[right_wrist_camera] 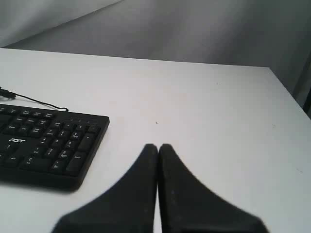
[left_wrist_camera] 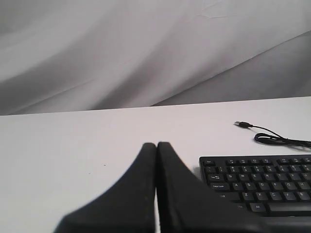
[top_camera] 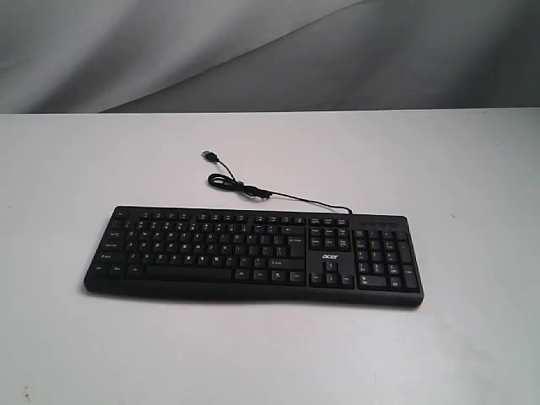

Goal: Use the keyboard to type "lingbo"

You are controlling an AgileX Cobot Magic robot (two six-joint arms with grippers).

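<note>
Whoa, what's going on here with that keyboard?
A robot is set to type on the wide black plastic keyboard with white-lettered keys lying on the white table. Its thin black cable curls behind it, the plug lying loose. The left fingers and right fingers, both pairs shut and holding nothing, sit off the keyboard's two ends, touching no key. Typing has not begun, as far as these views show.

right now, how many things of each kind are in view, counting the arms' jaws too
keyboard: 1
usb cable: 1
table: 1
pairs of jaws: 2, left and right, both shut and off the keyboard
total: 5
</note>
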